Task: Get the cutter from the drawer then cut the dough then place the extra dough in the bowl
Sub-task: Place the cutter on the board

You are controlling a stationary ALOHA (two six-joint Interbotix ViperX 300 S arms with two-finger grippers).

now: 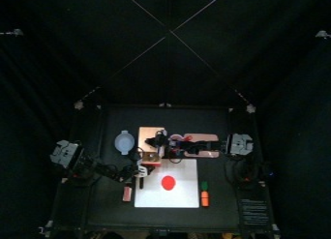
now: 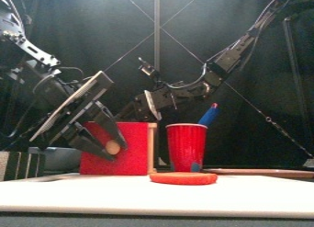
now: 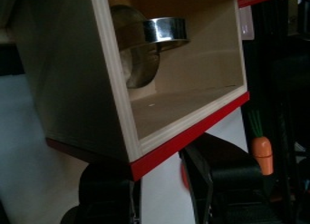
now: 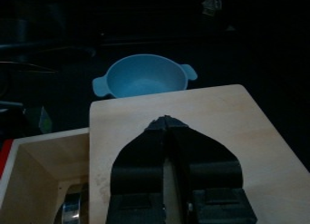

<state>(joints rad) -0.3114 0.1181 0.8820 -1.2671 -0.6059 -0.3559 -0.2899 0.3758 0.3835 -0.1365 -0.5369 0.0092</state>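
The pale wooden box (image 1: 153,135) stands at the back of the white cutting board (image 1: 189,169). Its red-fronted drawer (image 3: 184,128) is pulled out, and the round metal cutter (image 3: 165,29) lies inside. My left gripper (image 3: 164,166) is shut on the drawer's knob (image 2: 113,148). My right gripper (image 4: 179,141) is shut, its tips pressed on the box's top (image 4: 230,119). A flat red dough disc (image 1: 168,183) lies on the board, also low in the front view (image 2: 185,177). The blue-grey bowl (image 4: 145,75) sits beside the box, left of it in the top view (image 1: 123,141).
A red cup (image 2: 186,146) holding a blue toy knife (image 2: 208,114) stands right of the box. An orange toy carrot (image 1: 204,196) lies just off the board's front right, and a small red toy (image 1: 127,193) lies off its front left.
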